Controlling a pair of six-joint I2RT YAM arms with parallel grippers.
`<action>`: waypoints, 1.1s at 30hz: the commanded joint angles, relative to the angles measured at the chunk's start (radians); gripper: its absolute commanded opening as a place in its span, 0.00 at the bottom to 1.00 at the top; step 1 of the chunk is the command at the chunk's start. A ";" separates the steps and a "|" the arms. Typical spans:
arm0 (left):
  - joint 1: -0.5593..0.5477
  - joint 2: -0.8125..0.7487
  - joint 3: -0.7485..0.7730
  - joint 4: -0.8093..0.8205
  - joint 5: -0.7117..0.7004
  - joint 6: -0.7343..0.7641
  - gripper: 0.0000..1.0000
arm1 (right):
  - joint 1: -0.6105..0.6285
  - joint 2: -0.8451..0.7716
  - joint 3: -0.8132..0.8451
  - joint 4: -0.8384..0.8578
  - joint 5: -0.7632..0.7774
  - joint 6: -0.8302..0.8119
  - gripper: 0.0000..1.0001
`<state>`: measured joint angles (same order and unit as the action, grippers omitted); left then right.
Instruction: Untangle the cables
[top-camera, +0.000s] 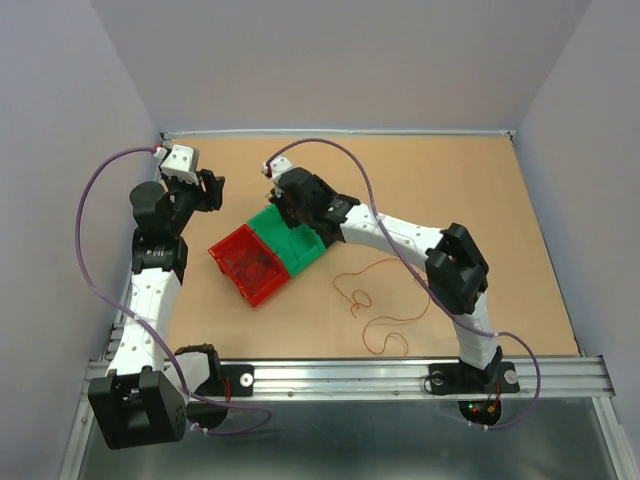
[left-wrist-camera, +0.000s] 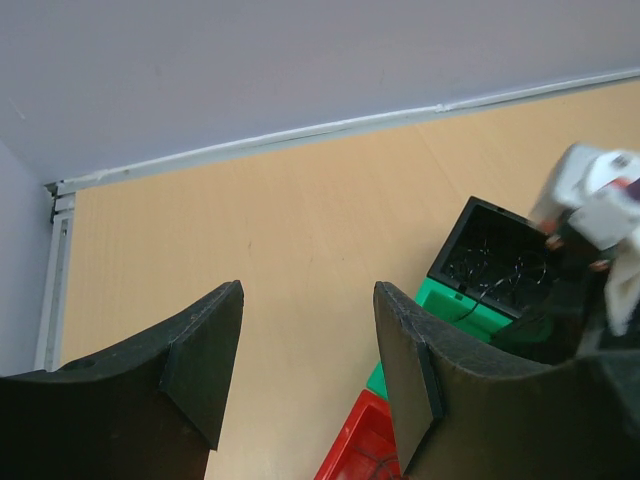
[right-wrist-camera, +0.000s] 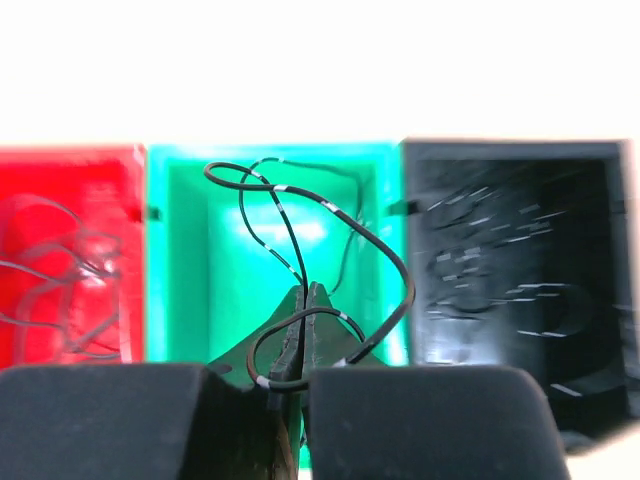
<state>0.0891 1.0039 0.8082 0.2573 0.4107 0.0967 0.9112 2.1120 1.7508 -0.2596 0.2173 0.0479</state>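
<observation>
We've got the right gripper (right-wrist-camera: 303, 300) shut tight on a dark cable (right-wrist-camera: 300, 193), thin w/ small white marks. The jaws meet w/ no gap and the cable is pinched btwn the tips. From there it rises in a couple of loose loops in front of the green bin (right-wrist-camera: 180, 250). That bin sits btwn the red bin (right-wrist-camera: 60, 180) and the black bin (right-wrist-camera: 500, 155), all three side by side. Faint dark wires (right-wrist-camera: 60, 270) lie in the red bin. Blurred dark wires (right-wrist-camera: 500, 250) w/ white flecks lie in the black bin. In the top view this gripper hangs over the green bin, approx mid-counter (top-camera: 500, 220). A reddish-orange cable (top-camera: 360, 296) lies loose on the counter in open curls, just right of the bins & apart from both arms. The left gripper (left-wrist-camera: 305, 370) is open, nothing btwn its pads. It's held left of the bins, well apart from every cable.
</observation>
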 joint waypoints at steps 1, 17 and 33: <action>0.003 -0.007 -0.004 0.048 0.014 0.011 0.65 | 0.003 -0.145 0.027 0.042 0.089 -0.039 0.01; 0.003 0.001 -0.006 0.051 0.030 0.011 0.65 | -0.090 -0.339 0.035 0.040 0.065 -0.074 0.01; 0.004 0.004 -0.004 0.046 0.036 0.012 0.65 | -0.103 -0.445 -0.161 0.039 0.050 -0.056 0.01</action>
<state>0.0891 1.0176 0.8082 0.2577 0.4305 0.0967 0.8120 1.6920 1.6733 -0.2451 0.2798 -0.0143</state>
